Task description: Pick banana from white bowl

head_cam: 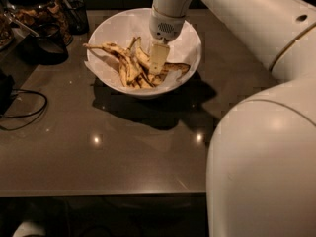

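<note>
Gripper (159, 59) stood low inside white bowl (190, 41); banana (174, 68) just beneath, unlifted; grasp could not be told.

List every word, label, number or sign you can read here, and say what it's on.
No readable text in this view.
On the robot arm: none, a plain white shell.
On the hand, down in the white bowl over the bananas: none.
On the glass jar at back left: no label that can be read.
</note>
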Action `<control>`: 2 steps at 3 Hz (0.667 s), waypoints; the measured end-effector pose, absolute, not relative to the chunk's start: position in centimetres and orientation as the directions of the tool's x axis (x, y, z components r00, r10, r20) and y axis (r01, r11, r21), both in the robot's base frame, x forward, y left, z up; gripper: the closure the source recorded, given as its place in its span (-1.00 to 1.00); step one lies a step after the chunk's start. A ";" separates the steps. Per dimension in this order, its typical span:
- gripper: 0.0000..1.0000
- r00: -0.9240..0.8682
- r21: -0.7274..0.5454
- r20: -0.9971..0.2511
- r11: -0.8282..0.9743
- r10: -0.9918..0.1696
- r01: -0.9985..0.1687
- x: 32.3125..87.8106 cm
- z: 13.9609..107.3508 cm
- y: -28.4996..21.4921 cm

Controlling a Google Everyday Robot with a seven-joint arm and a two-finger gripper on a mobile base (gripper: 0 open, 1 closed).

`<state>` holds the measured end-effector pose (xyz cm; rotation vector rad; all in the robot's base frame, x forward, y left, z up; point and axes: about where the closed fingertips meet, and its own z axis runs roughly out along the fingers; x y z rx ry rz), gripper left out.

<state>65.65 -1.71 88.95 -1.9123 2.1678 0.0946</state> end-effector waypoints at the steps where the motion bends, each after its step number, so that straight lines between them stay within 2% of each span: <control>1: -0.20 -0.116 -0.095 -0.231 0.141 -0.966 -0.986 66.0 88.3 -1.7; 2: -0.18 -0.122 -0.080 -0.233 0.144 -0.965 -0.986 66.3 88.0 -1.6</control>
